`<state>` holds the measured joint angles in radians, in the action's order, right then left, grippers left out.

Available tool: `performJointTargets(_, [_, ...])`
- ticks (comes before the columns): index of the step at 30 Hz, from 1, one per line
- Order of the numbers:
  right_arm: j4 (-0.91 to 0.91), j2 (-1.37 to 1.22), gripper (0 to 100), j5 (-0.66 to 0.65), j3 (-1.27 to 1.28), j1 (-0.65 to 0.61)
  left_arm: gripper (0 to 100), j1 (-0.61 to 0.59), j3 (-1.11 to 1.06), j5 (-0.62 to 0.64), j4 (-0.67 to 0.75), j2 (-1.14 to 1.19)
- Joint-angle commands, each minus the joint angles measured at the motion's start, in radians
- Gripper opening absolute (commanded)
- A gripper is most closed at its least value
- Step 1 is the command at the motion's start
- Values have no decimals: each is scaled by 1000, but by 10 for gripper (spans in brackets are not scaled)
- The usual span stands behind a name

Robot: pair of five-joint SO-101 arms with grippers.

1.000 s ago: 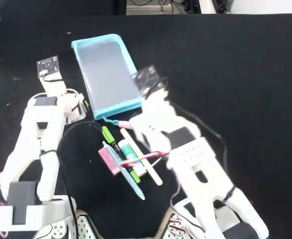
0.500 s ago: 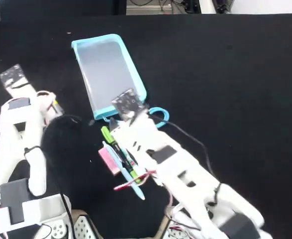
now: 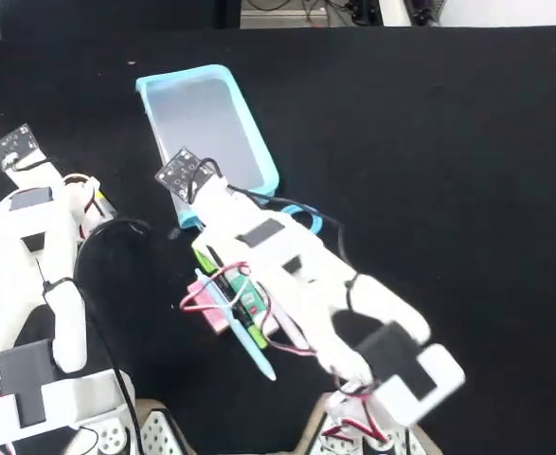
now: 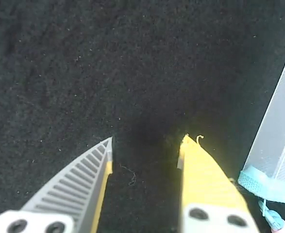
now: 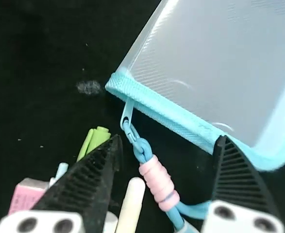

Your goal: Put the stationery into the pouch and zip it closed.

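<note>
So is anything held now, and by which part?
Nothing is held. The left end effector and right end effector are open; the pink-beaded zipper pull lies untouched below the right one.

The left arm [image 3: 31,275] stands along the table's left edge, rising from its base at the near-left corner, with the wrist bent downward. The left gripper [image 4: 147,141] hangs close over the table with its jaws apart, one grey and one yellow. The right arm [image 3: 296,275] extends low from the near edge diagonally toward the far-left corner. The right gripper [image 5: 169,141] points down, its black jaws spread wide, seemingly just above the table.
</note>
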<state>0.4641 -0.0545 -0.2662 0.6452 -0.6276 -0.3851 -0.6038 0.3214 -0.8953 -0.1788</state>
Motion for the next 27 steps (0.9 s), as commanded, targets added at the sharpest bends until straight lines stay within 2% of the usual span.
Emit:
performJointTargets(1, [3, -64, 296, -17, -94, 9, 221, -7, 50, 6, -3, -5])
performJointTargets(9, [5, -153, 280, -20, -142, 9, 221, -7, 50, 6, -3, -5])
performJointTargets(12, [-2, -163, 172, -37, -142, 8, 221, -10, 50, 6, -3, -5])
performJointTargets(16, [3, -162, 5, -144, -143, 15, 221, -12, 48, 6, -3, -5])
performJointTargets(19, [35, -124, 8, -138, -142, 43, 221, -12, 48, 6, -3, -5])
performJointTargets(27, [204, 202, 11, -91, -128, 146, 221, 2, 48, 5, -5, -5])
